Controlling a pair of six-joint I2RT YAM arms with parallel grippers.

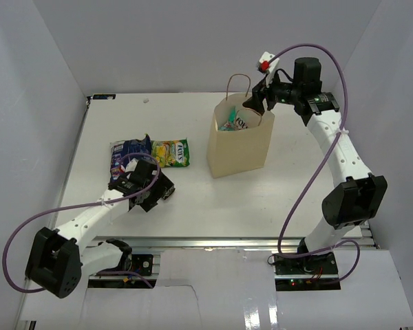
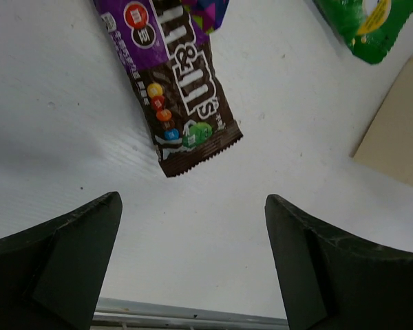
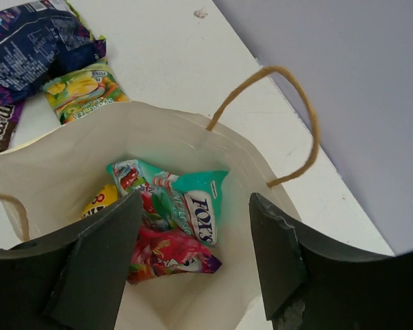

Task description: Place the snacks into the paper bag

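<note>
The tan paper bag (image 1: 239, 148) stands upright at the table's middle right. My right gripper (image 1: 256, 103) hovers over its mouth, open, with nothing between its fingers (image 3: 196, 201). Inside the bag (image 3: 55, 172) lie a teal packet (image 3: 205, 206), a pink-red packet (image 3: 168, 256) and a yellow one (image 3: 100, 199). On the table to the left lie a dark blue bag (image 1: 127, 152) and a green-yellow pack (image 1: 171, 152). My left gripper (image 2: 193, 199) is open just short of a brown bar (image 2: 186, 103), which lies partly under a purple bag (image 2: 134, 27).
The bag's far handle (image 3: 289, 117) arches up beside my right fingers. A metal rail (image 2: 193, 313) runs along the table's near edge below my left gripper. White walls enclose the table on three sides. The bag's corner (image 2: 399, 137) shows to the right of my left gripper.
</note>
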